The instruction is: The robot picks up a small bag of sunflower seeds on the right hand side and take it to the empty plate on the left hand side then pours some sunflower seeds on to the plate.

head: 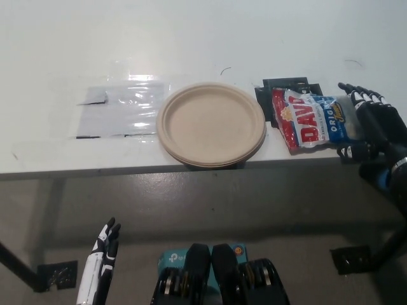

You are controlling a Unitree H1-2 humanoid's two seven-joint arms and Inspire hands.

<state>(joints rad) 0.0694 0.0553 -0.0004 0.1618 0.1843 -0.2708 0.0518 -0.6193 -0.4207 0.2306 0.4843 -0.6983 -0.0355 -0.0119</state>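
Presently we find the bag of sunflower seeds (313, 124) lying flat on the white desk (203, 38), near its front edge and just to the right of the empty plate (211, 124), partly over a dark mat (284, 85). The black right hand (374, 127) is at the bag's right end, with its fingers (356, 92) spread apart along the far side of that end and the thumb at the near side; we see them at the bag's edge but cannot confirm a closed grip. The bag is not lifted. The plate holds nothing. A clear plastic sheet (121, 111) lies to the left of the plate. The white left hand (105, 244) hangs low, below the desk edge, fingers loosely extended and holding nothing.
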